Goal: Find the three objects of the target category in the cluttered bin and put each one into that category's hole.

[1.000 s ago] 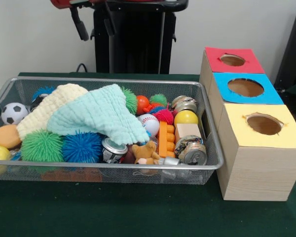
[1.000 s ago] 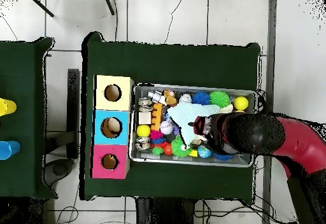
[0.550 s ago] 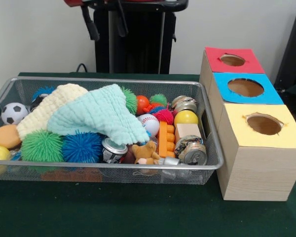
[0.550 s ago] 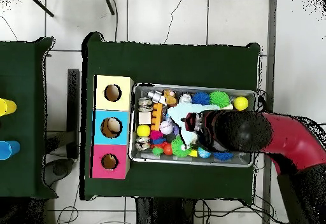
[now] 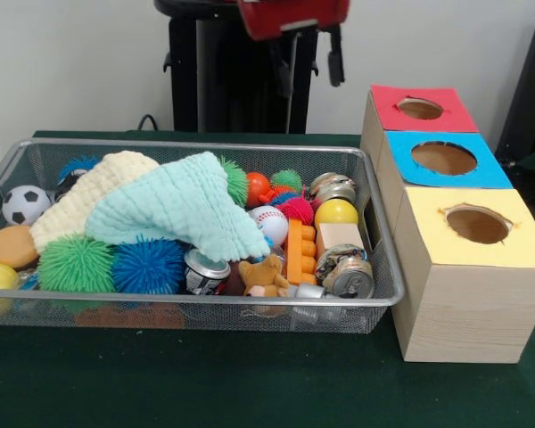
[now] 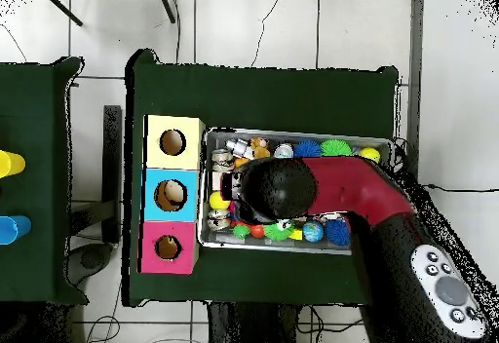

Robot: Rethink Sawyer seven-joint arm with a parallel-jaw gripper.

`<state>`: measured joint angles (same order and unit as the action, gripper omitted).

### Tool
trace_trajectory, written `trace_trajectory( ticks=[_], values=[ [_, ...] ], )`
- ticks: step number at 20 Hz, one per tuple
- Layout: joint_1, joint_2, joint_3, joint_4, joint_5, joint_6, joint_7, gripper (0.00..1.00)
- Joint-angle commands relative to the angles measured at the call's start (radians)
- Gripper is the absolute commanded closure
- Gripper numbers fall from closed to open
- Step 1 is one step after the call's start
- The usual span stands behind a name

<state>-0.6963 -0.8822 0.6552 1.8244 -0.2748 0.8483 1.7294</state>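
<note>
Claw (image 5: 305,55) hangs high above bin's (image 5: 250,303) right half.

Red and black arm (image 6: 341,188)

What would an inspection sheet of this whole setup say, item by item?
Surface: dark green table.
Job's things: wire bin beside three wooden boxes with holes, red, blue, yellow.
Clutter: green cloth and cream cloth draped over balls, crushed cans, an orange block and a teddy.
Grippers: gripper hangs above the bin, open, empty.
Cables: black cable behind the bin.
Surroundings: white wall, tiled floor.
</note>
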Motion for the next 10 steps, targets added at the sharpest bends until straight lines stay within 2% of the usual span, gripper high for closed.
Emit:
trace_trajectory(
  ticks=[1,6,10],
  values=[
    [0.100,0.024,-0.158,-0.060,-0.078,-0.108,0.267,0.00],
    [0.150,0.022,-0.202,-0.078,-0.009,-0.077,0.266,0.00],
    [0.157,0.068,-0.188,-0.093,0.075,0.018,0.219,0.00]
  ],
)
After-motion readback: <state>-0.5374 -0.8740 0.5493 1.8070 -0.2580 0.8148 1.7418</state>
